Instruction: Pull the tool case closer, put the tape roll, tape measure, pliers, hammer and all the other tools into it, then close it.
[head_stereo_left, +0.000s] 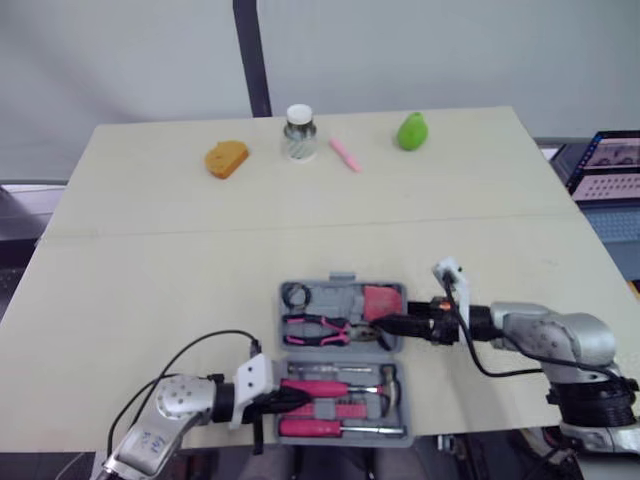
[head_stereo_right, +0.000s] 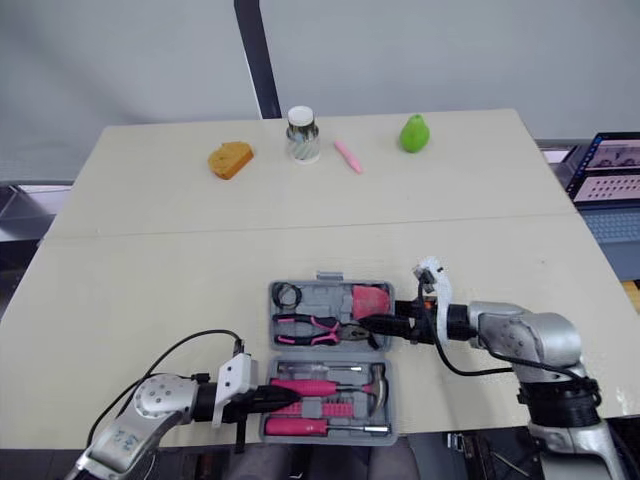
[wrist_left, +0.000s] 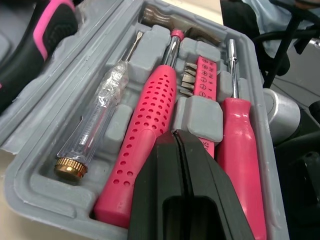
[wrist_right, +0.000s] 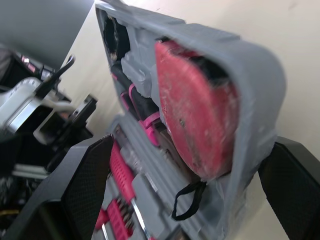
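The grey tool case lies open near the table's front edge. Its far half holds a black tape roll, pink-handled pliers and a red tape measure. The near half holds a pink hammer, a pink screwdriver, a clear tester screwdriver and a bit strip. My left gripper is shut, its tip just over the hammer's handle at the near half's left end. My right gripper is open, its fingers straddling the far half's right wall beside the tape measure.
Along the table's far side stand an orange bread-like object, a white-lidded jar, a pink pen and a green pear. A screen sits off the right edge. The case's near side almost reaches the table's front edge.
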